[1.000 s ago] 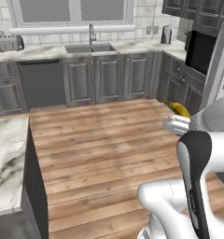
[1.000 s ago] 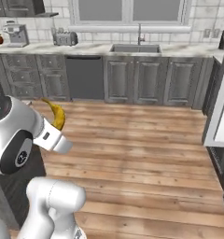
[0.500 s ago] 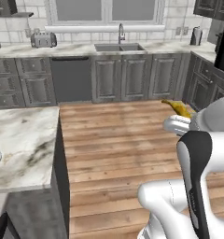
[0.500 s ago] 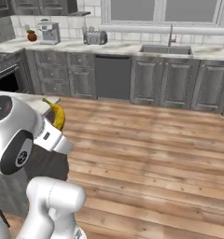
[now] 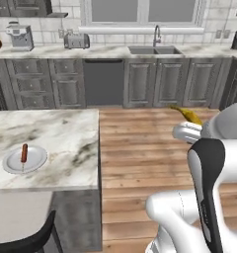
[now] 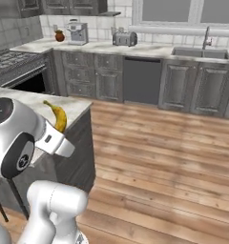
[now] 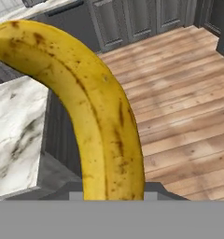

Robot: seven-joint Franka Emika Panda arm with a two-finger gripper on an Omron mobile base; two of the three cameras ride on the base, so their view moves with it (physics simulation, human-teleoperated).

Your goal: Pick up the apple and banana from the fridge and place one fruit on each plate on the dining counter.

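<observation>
My gripper [image 5: 191, 124] is shut on the banana [image 5: 188, 115], a yellow, brown-speckled fruit that rises large through the middle of the hand view [image 7: 95, 107]. In the right base view the banana [image 6: 58, 116] sticks up from the hand beside the dining counter's corner [image 6: 76, 106]. That dining counter [image 5: 66, 131] has a white veined marble top and lies to my left. On it rests a pale grey-white plate [image 5: 25, 159] carrying a thin red-brown stick [image 5: 24, 152]. The banana is held out over the wooden floor, off the counter's right edge. The apple is on the back counter and the fridge is out of view.
Along the tiled back wall runs a marble counter with a sink [image 5: 155, 49], a toaster [image 5: 76, 40] and a coffee machine [image 5: 19, 35]. A stove [image 6: 16, 62] stands at the left. A dark chair back [image 5: 21, 242] sits by the counter's near side. Wooden floor [image 5: 140, 148] lies ahead.
The whole scene has slid right as the base turned left: the dining counter and its plate have come into view. The banana stays in the shut gripper.
</observation>
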